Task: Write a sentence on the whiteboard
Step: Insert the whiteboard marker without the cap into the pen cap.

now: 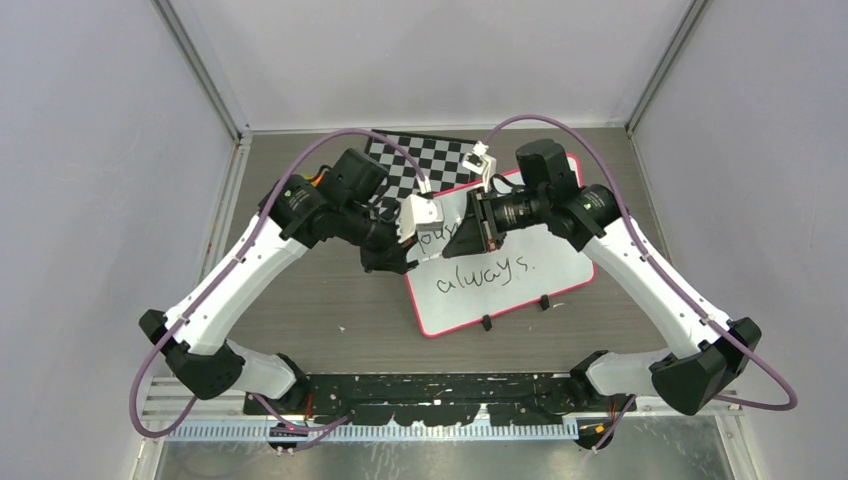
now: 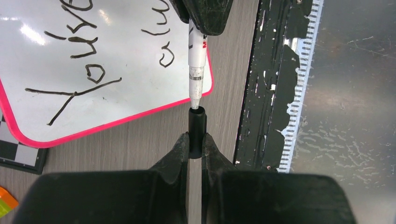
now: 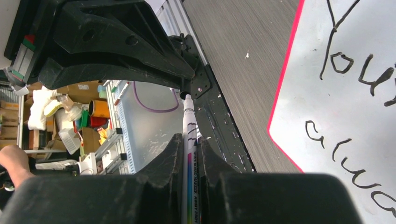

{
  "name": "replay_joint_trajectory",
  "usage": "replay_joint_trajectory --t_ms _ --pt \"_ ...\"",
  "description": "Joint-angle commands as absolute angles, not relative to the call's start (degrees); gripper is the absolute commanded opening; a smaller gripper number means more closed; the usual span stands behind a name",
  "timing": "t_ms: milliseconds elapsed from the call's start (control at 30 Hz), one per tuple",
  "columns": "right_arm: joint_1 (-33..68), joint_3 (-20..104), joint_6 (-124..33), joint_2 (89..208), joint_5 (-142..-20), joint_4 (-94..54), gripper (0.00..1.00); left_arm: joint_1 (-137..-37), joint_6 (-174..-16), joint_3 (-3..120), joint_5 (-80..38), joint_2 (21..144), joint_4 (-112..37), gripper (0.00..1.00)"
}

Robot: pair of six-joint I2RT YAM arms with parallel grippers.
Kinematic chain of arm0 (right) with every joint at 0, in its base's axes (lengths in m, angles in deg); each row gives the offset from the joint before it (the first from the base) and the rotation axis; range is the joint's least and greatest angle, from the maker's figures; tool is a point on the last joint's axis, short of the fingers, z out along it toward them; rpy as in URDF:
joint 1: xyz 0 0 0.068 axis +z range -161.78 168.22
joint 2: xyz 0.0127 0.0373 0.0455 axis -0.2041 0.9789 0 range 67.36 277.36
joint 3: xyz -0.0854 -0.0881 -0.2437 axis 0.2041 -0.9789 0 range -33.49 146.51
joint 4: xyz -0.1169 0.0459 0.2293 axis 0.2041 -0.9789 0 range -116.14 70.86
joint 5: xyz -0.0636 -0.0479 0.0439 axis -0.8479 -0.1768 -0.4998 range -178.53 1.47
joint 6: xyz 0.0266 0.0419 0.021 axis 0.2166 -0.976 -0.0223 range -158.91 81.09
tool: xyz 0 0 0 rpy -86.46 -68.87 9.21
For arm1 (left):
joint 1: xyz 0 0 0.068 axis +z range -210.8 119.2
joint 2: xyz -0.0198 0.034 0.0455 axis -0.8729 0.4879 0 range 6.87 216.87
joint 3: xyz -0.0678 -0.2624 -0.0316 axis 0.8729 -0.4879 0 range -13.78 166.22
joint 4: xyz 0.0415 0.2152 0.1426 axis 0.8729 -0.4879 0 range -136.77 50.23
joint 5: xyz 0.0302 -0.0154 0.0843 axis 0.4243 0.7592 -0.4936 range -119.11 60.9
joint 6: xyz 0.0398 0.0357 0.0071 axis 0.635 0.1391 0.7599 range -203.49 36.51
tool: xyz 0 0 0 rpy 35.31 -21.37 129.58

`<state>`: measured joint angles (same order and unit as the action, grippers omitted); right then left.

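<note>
The whiteboard (image 1: 555, 265) lies flat on the table (image 1: 320, 300), under and to the right of the two hands, which meet over its far left corner. The left hand (image 2: 196, 142) is clamped on a black cap (image 2: 197, 123); the right hand (image 3: 189, 147) grips a marker (image 3: 190, 123), its tip at the cap's mouth. The sentence (image 1: 487, 272) reads "always." on its near line (the far line, starting "You", is partly hidden). The barrel print begins with a red "M". The board's long axis runs near left to far right, with clips (image 1: 486, 323) on its near edge.
</note>
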<state>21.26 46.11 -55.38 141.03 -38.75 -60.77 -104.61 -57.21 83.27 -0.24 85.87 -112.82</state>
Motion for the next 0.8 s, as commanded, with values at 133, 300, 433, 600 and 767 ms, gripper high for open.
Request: replay_joint_trajectory --t_ms 133,300,433,600,767 --pt "22.3 48.9 -56.4 144.6 -42.1 -60.6 0.00 -111.2 -57.9 89.4 -5.7 88.9 -109.1 0.00" --pt "22.3 48.0 -58.3 145.1 -39.9 -59.0 0.00 -113.5 -58.3 89.7 -10.8 89.5 -105.5 0.00" --pt "22.3 47.3 -58.7 145.0 -38.9 -58.6 0.00 -113.8 -58.6 89.1 -14.1 88.7 -101.5 0.00" --pt "22.2 46.3 -59.6 143.8 -38.4 -57.0 0.00 -113.9 -59.1 87.1 -16.7 88.1 -99.6 0.00" --pt "22.3 45.7 -59.6 144.4 -38.2 -57.2 0.00 -113.9 -59.5 87.0 -17.7 87.4 -98.0 0.00"
